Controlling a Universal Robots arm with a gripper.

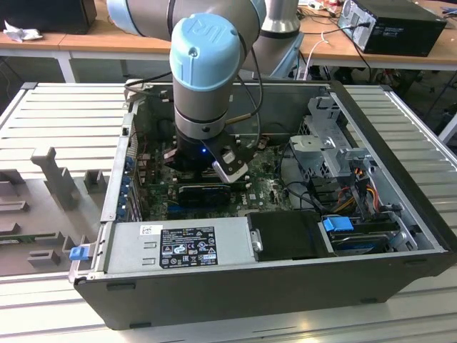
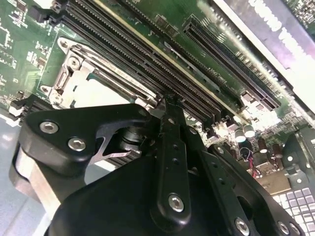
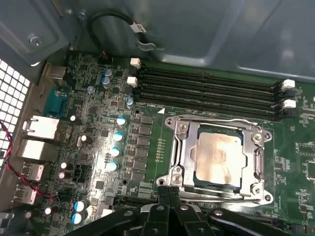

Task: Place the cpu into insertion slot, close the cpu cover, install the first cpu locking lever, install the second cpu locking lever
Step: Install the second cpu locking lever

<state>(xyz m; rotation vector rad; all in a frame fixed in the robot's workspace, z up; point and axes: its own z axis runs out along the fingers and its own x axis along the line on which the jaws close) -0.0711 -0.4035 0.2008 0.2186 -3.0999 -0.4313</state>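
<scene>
Arm is reaching straight down into the open PC case [image 1: 400,275]. Pincer [image 3: 170,194] is sitting closed, empty, at the cpu cover [image 3: 179,169] edge. Cpu [image 3: 218,158] is lying seated in the insertion slot [image 3: 197,179], beside RAM slots [image 3: 206,91].

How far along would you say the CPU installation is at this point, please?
Done: the cpu sits in the socket and the cover lies flat over its edges. In hand: the claw is at the socket's near edge, beside the cover. Whether either locking lever is latched cannot be told.
</scene>
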